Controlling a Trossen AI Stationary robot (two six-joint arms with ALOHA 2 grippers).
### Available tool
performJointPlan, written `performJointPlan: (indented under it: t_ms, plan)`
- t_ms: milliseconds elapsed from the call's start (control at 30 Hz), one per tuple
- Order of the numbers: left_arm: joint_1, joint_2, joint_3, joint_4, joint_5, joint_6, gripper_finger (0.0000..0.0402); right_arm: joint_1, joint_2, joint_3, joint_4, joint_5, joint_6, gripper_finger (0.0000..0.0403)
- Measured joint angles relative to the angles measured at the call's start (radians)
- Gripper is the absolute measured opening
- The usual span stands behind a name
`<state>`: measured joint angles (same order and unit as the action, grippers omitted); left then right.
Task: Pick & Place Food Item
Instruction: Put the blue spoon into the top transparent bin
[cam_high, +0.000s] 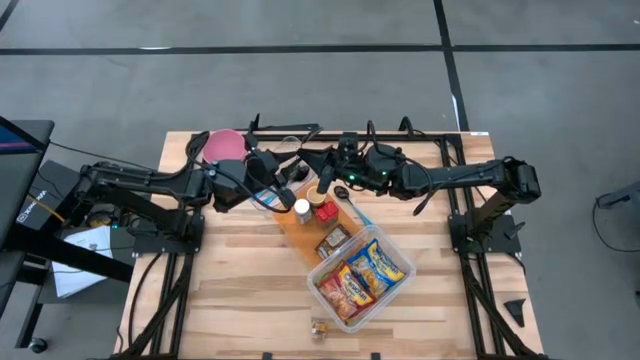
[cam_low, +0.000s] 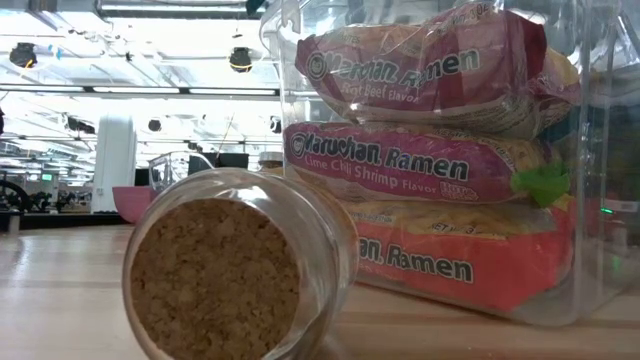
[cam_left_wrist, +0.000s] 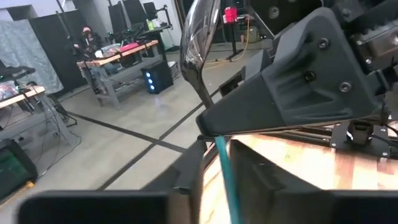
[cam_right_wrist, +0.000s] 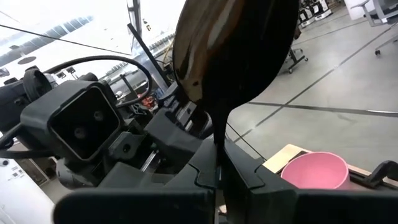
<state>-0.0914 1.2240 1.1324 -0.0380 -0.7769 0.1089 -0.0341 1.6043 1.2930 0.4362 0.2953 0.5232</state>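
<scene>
Ramen packets (cam_high: 362, 275) (cam_low: 420, 160) lie stacked in a clear tub (cam_high: 385, 293) near the table's middle. Above the far part of the table my two grippers meet. My right gripper (cam_right_wrist: 217, 180) (cam_high: 338, 182) is shut on a spoon (cam_right_wrist: 230, 56) (cam_left_wrist: 196, 43), whose bowl sticks out past its fingertips. My left gripper (cam_left_wrist: 224, 186) (cam_high: 278, 185) faces it, its fingers close on either side of a thin teal strip (cam_left_wrist: 225, 168). That strip is the spoon's handle. My left gripper has the teal strip (cam_left_wrist: 229, 193) between its two fingers, seen edge-on and running along the fingers toward my right gripper's tip. The pads are hidden below the picture's edge. My right gripper pinches the spoon's neck (cam_right_wrist: 219, 146) between its two fingers, the handle running out across the fingertips toward my left gripper. The spoon is lifted clear.
A wooden board (cam_high: 300, 232) with a white-capped bottle (cam_high: 302, 207) and small packets lies under the grippers. A pink bowl (cam_high: 225, 145) stands at the far left. A small glass jar (cam_low: 215, 280) (cam_high: 320, 328) lies on its side by the near edge.
</scene>
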Motion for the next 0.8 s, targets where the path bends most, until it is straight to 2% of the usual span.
performJointPlan:
  t_ms: [133, 600, 800]
  plan:
    - [0.000, 0.000, 0.000, -0.001, -0.003, -0.047, 0.0010, 0.000, 0.000, 0.000, 0.000, 0.000, -0.001, 0.0001]
    - [0.000, 0.000, 0.000, -0.001, 0.006, -0.065, 0.0003, 0.001, -0.001, 0.000, -0.002, -0.007, 0.000, 0.0003]
    - [-0.003, 0.000, 0.000, 0.001, 0.012, -0.065, 0.0002, 0.002, -0.001, 0.000, -0.002, -0.012, 0.000, 0.0043]
